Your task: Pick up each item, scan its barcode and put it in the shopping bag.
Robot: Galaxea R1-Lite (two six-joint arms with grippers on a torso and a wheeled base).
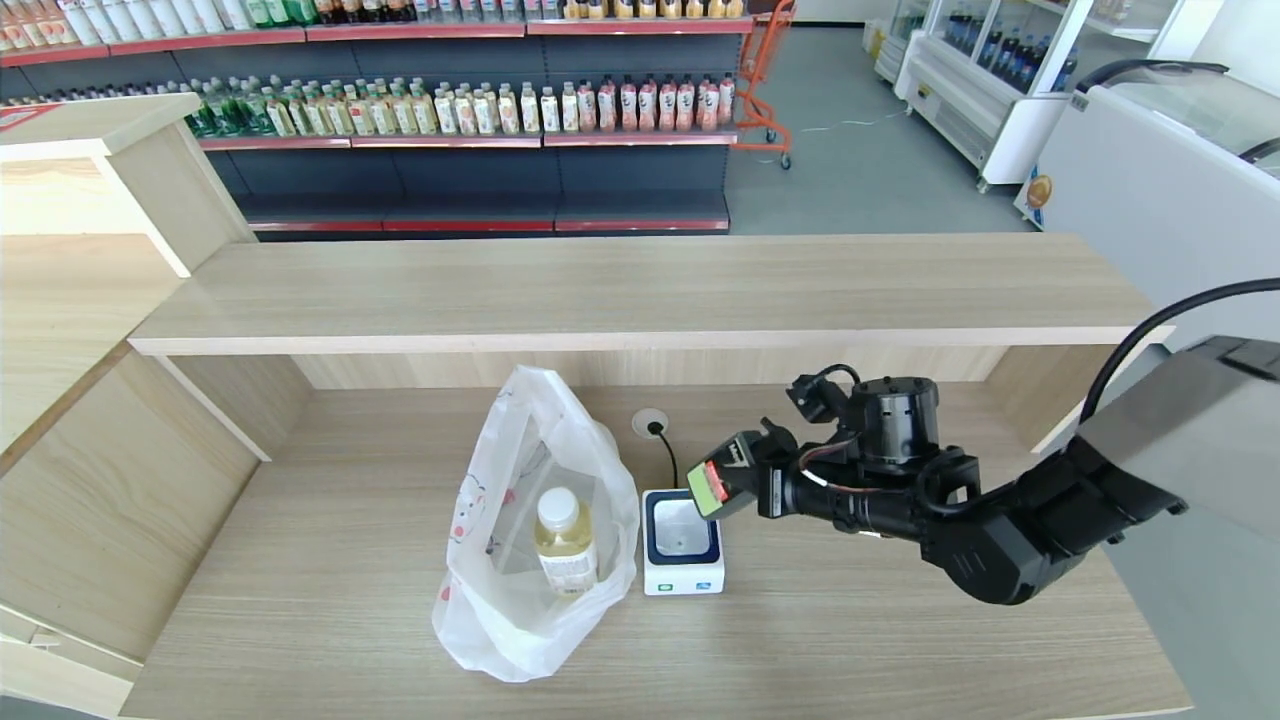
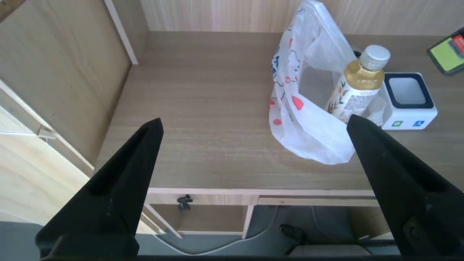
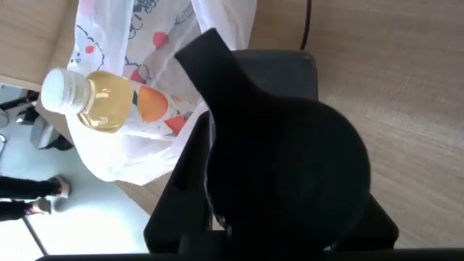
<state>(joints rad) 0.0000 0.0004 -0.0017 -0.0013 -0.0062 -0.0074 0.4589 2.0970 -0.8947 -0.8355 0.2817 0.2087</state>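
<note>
My right gripper (image 1: 728, 480) is shut on a small green-and-red item (image 1: 706, 490), holding it just above the white barcode scanner (image 1: 682, 545) on the counter. In the right wrist view the item's dark underside (image 3: 290, 159) hides most of the scanner. Left of the scanner stands a white plastic shopping bag (image 1: 500, 600) with a pale yellow drink bottle (image 1: 565, 540) upright inside. The left wrist view shows the bag (image 2: 304, 123), the bottle (image 2: 359, 83), the scanner (image 2: 408, 98) and the held item (image 2: 448, 52) from the counter's near left. My left gripper (image 2: 254, 188) hangs open over the counter's front edge, holding nothing.
A raised wooden ledge (image 1: 640, 290) runs along the back of the counter (image 1: 300, 600), with wooden side walls left and right. The scanner's black cable (image 1: 668, 455) runs to a grommet behind it. Bare counter lies left of the bag and in front of the scanner.
</note>
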